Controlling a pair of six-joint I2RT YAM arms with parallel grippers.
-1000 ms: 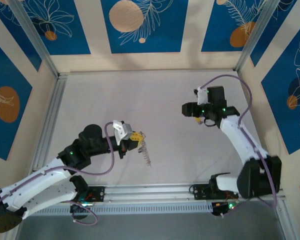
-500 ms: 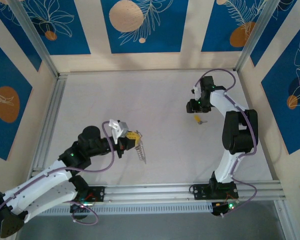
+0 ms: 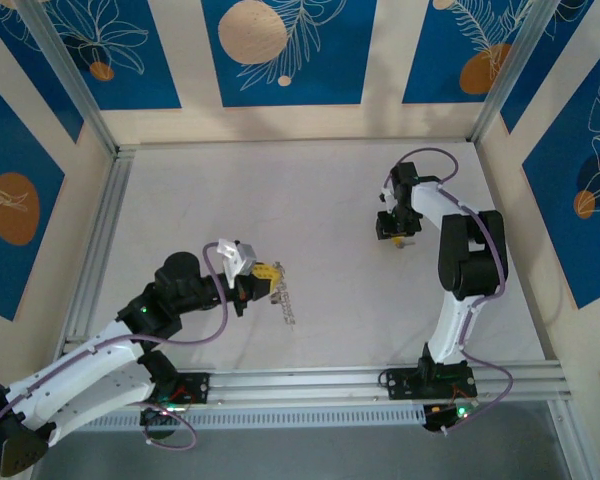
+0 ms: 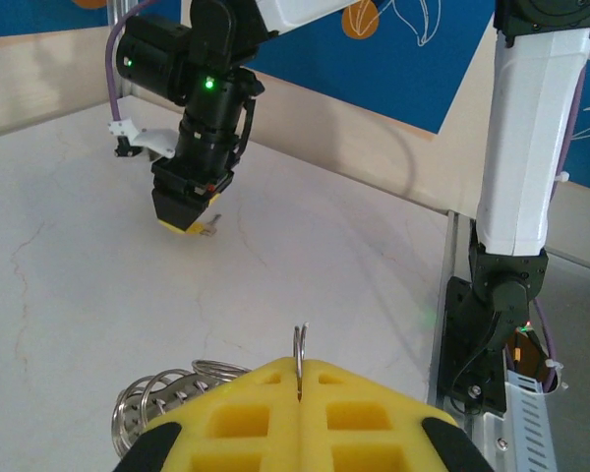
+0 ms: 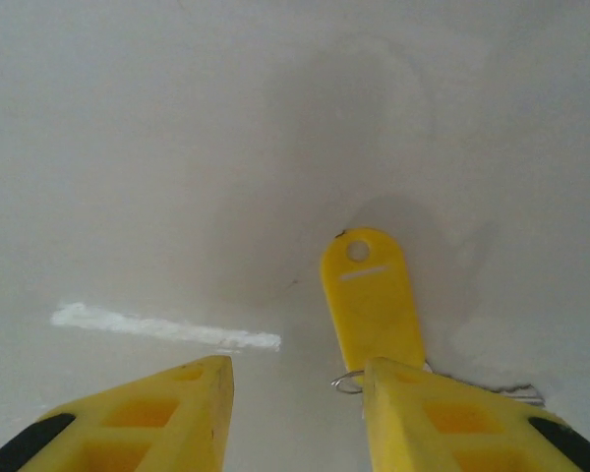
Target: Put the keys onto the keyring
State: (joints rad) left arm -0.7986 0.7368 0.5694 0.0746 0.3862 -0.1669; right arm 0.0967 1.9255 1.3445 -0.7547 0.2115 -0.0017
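Your left hand (image 4: 300, 372) was pressed together, pinching the keyring (image 4: 299, 339). Its thin wire stood up out of the seam between the two yellow fingers (image 4: 246, 413), and its silvery coils bunched just off the left finger, hanging clear of the tabletop (image 4: 305, 256). Well ahead of that hand and off to its left, your right hand (image 5: 295, 372) pointed straight down, its tips close to the surface.

That right hand was spread and gripped nothing. A yellow tag (image 5: 372, 295) with a round hole at its far end lay flat just ahead of the right finger. Its near end slipped out of sight beneath that finger. A small wire ring (image 5: 345, 382) sat at the inner edge of the same fingertip, touching the tag. Past the finger's outer side showed a sliver of metal (image 5: 501, 390), too little of it to say whether it was a key. A white streak (image 5: 167, 329) marked the surface just ahead of the left finger.
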